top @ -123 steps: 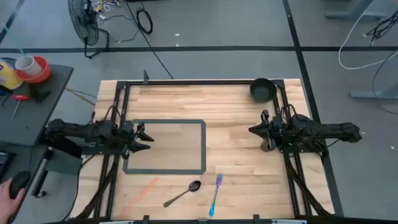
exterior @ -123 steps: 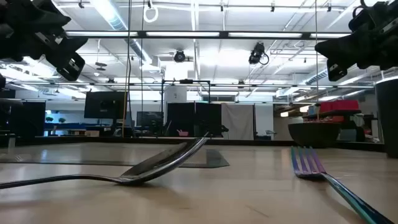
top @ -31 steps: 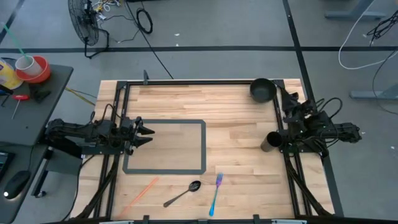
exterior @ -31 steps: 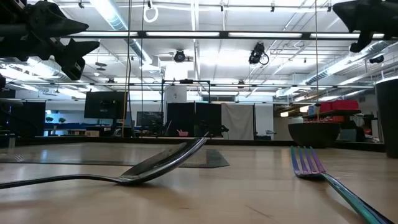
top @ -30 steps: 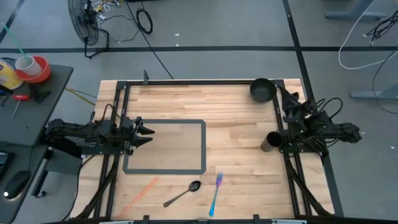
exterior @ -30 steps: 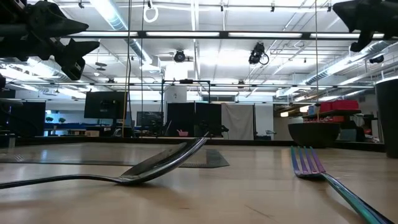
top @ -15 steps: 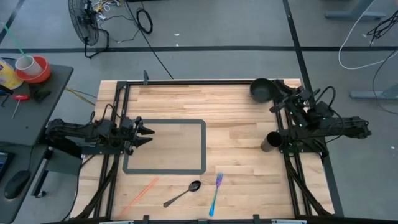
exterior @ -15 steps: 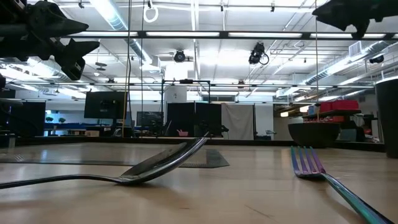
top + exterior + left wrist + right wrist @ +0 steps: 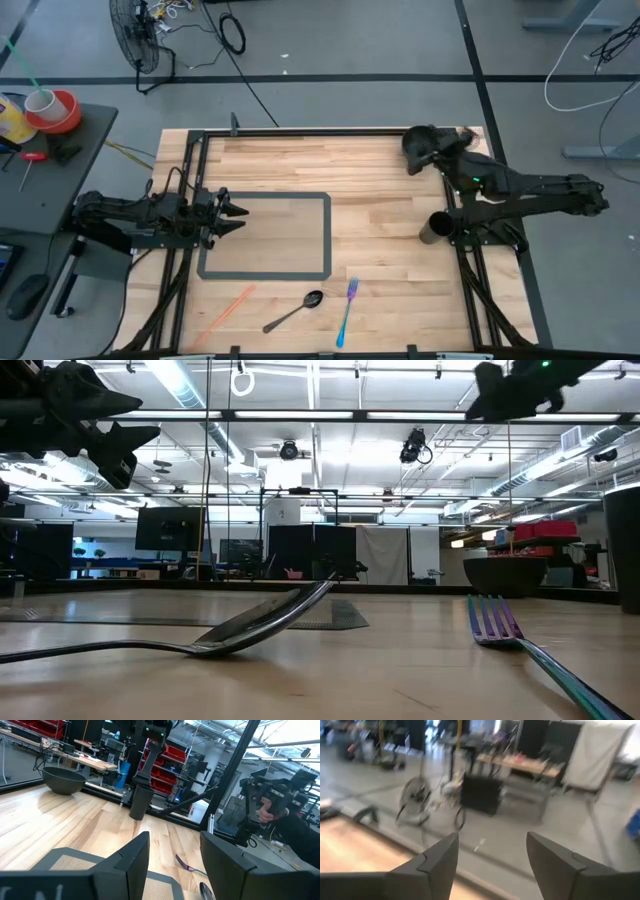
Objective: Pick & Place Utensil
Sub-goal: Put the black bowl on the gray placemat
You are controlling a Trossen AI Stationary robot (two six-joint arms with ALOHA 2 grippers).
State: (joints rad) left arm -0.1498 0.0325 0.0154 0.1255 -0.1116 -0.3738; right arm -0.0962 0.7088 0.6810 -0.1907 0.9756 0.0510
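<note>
A silver spoon [image 9: 295,312] and a purple-and-blue fork [image 9: 346,310] lie flat side by side near the table's near edge; they also show close up in the low view as spoon [image 9: 250,628] and fork [image 9: 500,625]. My left gripper [image 9: 240,218] hovers open over the left edge of a grey-outlined rectangle [image 9: 265,235], its fingers apart in the left wrist view [image 9: 175,860]. My right gripper [image 9: 425,158] is high over the dark bowl [image 9: 412,140] at the far right, open [image 9: 492,865], with nothing between its fingers.
A dark upright cup [image 9: 435,228] stands by the right edge, below my right arm. An orange stick [image 9: 225,312] lies near the front left. A person [image 9: 280,810] shows beyond the table's near side. Bare wood lies between the rectangle and the bowl.
My right gripper has swung from beside the cup at the right edge toward the far edge, ending high over the bowl, with the arm stretched out and turned toward the table's far left. The utensils have not moved.
</note>
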